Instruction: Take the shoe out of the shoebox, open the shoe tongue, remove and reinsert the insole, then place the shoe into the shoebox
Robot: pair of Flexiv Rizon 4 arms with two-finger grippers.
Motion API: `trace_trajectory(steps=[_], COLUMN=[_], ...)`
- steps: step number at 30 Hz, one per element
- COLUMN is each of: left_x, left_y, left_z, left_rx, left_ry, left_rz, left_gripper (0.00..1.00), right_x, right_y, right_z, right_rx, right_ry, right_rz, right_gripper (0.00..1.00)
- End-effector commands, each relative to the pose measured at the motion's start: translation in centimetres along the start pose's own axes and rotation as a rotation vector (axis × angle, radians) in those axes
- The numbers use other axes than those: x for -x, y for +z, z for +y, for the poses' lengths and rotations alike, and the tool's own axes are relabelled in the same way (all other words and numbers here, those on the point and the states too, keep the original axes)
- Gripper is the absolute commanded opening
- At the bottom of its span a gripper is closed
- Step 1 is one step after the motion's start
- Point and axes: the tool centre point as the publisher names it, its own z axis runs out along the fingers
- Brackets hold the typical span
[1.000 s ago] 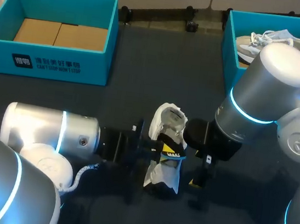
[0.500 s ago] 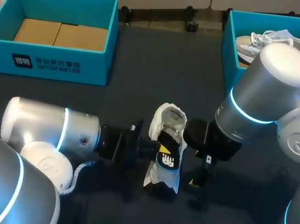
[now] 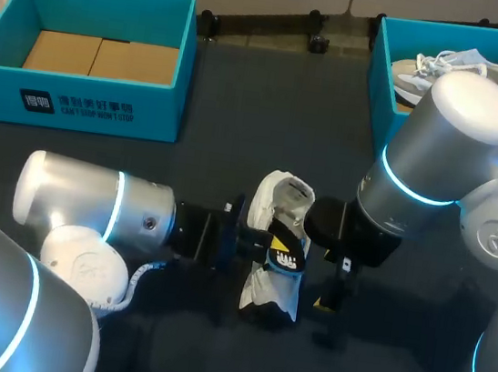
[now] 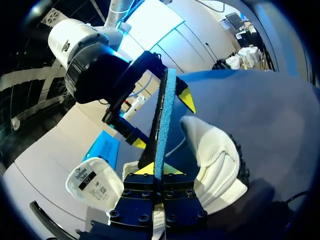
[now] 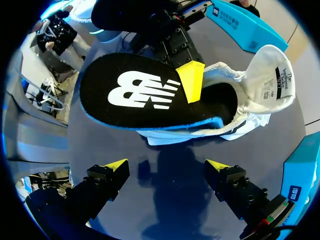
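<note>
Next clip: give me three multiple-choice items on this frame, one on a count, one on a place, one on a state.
1. How many teal boxes stand on the table? A one; B two; C three.
2. Where is the insole? A flat on the table; B in the left end effector, above the shoe; C in a person's hand.
3. The right end effector is: A open; B shut on the insole; C shut on the shoe.
Key: 1 B, a left box and a right box; 2 B, it is gripped from both sides; 3 A, nothing sits between its spread tips.
</note>
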Motion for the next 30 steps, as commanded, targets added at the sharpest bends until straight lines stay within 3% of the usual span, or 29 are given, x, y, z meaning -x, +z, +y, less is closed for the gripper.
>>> trace_trajectory(steps=[1, 3, 7, 8, 9, 22, 23, 26, 30], left_x=[-0.3, -0.3, -0.4, -0.4, -0.4, -0.4, -0.4, -0.4, -0.4], left_y=[-0.2, -0.3, -0.7, -0.8, -0.8, -0.2, -0.1, 0.1, 0.1], left_z=[-0.3, -0.5, -1.3, -1.5, -1.6, -2.3, -2.3, -2.2, -2.5], left_rx=[-0.022, -0.031, -0.053, -0.061, -0.063, -0.069, -0.064, -0.059, -0.060], left_ry=[0.005, 0.005, 0.009, 0.008, 0.009, -0.031, -0.030, -0.028, 0.031], left_rz=[-0.009, -0.014, -0.035, -0.040, -0.042, -0.106, -0.109, -0.111, -0.085], left_gripper=[0.02, 0.13, 0.22, 0.30, 0.30, 0.23, 0.21, 0.00, 0.00], right_x=[-0.1, -0.1, -0.1, -0.1, -0.1, -0.1, -0.1, -0.1, -0.1], right_y=[0.2, 0.2, 0.2, 0.2, 0.2, 0.2, 0.2, 0.2, 0.2], right_z=[0.1, 0.1, 0.1, 0.1, 0.1, 0.1, 0.1, 0.1, 0.1], right_rx=[0.000, 0.000, 0.000, 0.000, 0.000, 0.000, 0.000, 0.000, 0.000], right_ry=[0.000, 0.000, 0.000, 0.000, 0.000, 0.000, 0.000, 0.000, 0.000], right_rz=[-0.002, -0.002, -0.002, -0.002, -0.002, -0.002, -0.002, -0.002, -0.002], right_gripper=[1.00, 1.00, 1.00, 1.00, 1.00, 1.00, 1.00, 1.00, 1.00])
